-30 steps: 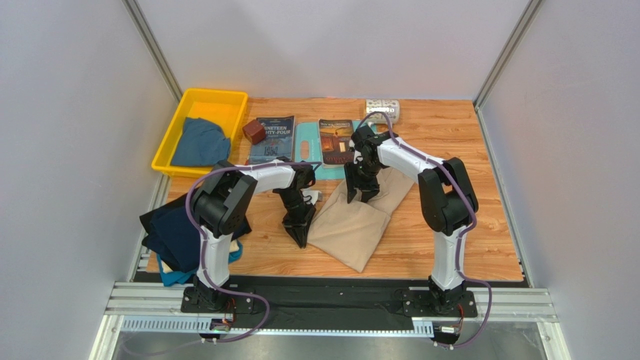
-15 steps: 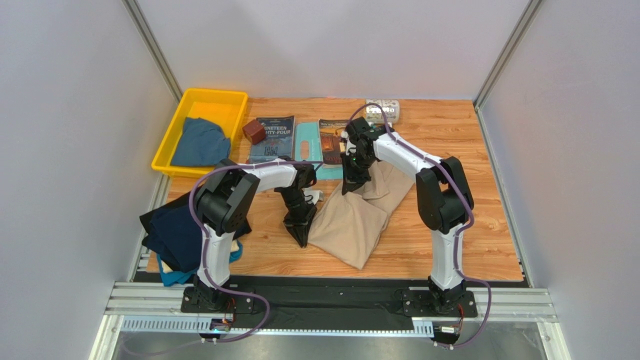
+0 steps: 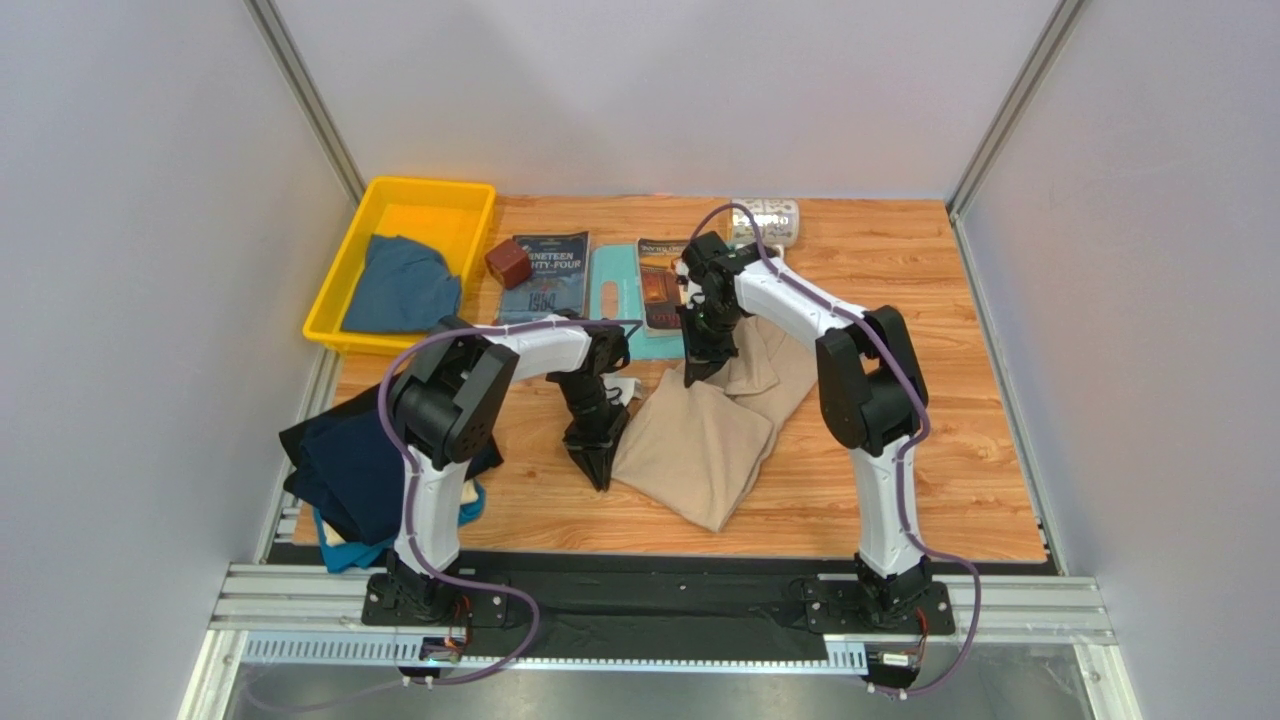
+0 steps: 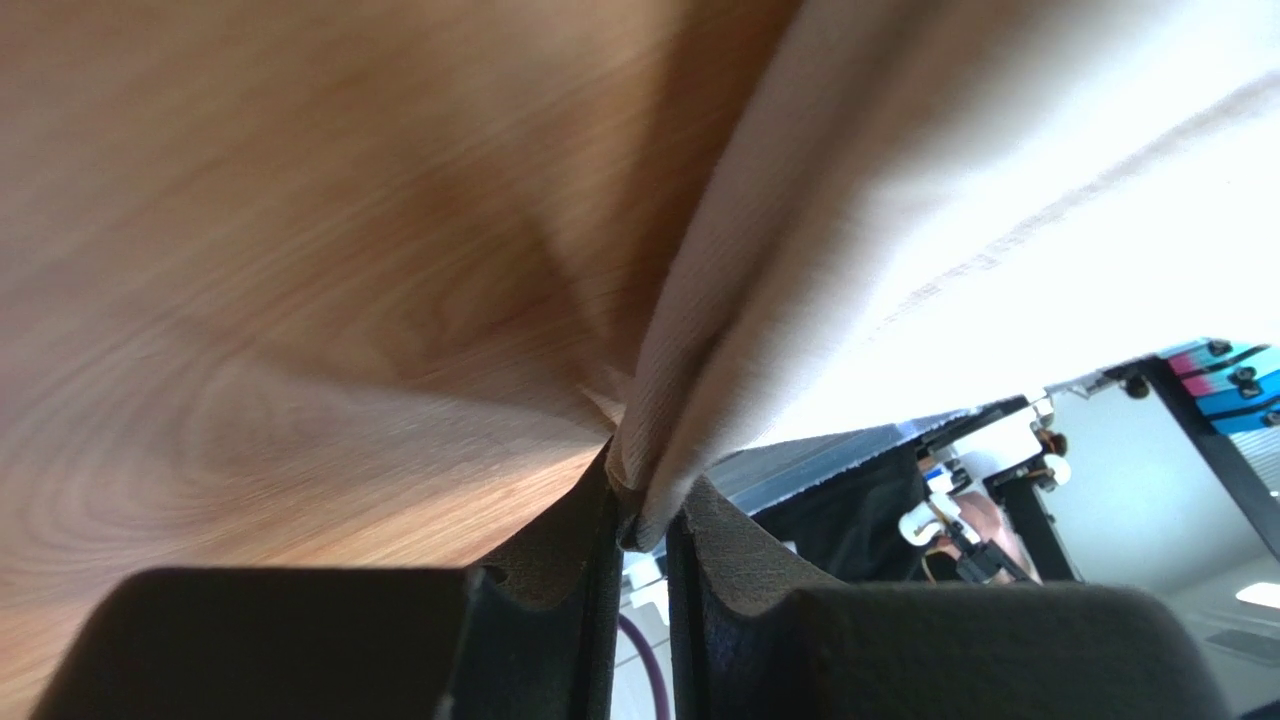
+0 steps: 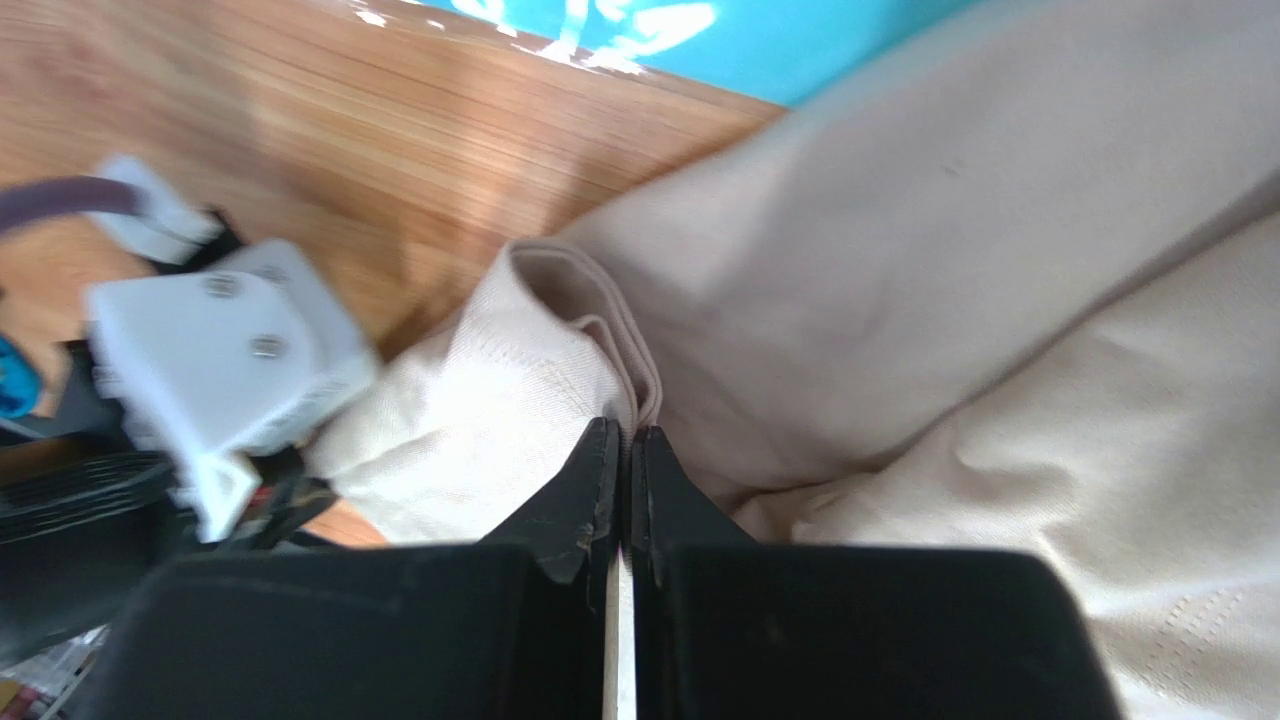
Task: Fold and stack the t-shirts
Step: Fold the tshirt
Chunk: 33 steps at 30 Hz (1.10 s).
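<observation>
One shirt in: pinches tan shirt [image 3: 706, 443] mid-fold between left hand [image 4: 643, 518] and right hand [image 5: 624, 450]; leaves dark shirts [image 3: 353, 465] unfolded, unstacked.

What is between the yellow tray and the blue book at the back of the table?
A small reddish-brown block sits on the wood between the yellow tray and the blue book; the top view shows it.
</observation>
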{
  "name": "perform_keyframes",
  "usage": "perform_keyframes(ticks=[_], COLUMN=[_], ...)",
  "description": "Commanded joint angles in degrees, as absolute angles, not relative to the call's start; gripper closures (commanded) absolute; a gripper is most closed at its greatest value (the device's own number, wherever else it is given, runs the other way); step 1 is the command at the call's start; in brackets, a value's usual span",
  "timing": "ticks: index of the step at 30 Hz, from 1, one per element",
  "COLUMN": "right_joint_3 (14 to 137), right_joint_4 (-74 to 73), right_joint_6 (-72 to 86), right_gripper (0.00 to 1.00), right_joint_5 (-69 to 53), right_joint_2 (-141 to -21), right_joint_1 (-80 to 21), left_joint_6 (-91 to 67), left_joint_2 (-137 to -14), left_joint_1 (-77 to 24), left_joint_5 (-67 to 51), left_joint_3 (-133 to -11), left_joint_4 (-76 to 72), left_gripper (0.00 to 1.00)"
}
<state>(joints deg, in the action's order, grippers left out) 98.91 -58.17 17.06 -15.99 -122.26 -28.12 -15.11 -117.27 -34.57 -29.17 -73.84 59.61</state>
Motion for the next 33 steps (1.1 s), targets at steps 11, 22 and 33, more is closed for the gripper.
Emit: perform_keyframes(ticks=[11,22,33], right_joint_3=[95.71,74.21,44.04], right_joint_4=[-57.92,-59.42,-55.37], right_joint_6=[18.89,26.35,40.69], right_gripper=[0.55,0.45,0.41], right_joint_5=[-5.45,-5.97,-10.81], right_joint_2=[-112.16,-88.09,-61.53], right_joint_1=[-27.34,-26.01,-32.43], left_joint_6=[-14.24,-14.24,-14.59], left_joint_2=[-116.89,-118.21,-118.21], left_joint_1=[-33.57,-33.57,-33.57], left_joint_5=[-30.40,-36.56,-38.06], left_joint_3=[-75.76,-74.88,-74.88], left_joint_4=[60.30,56.87,56.07], left_gripper=[0.81,0.81,0.82])
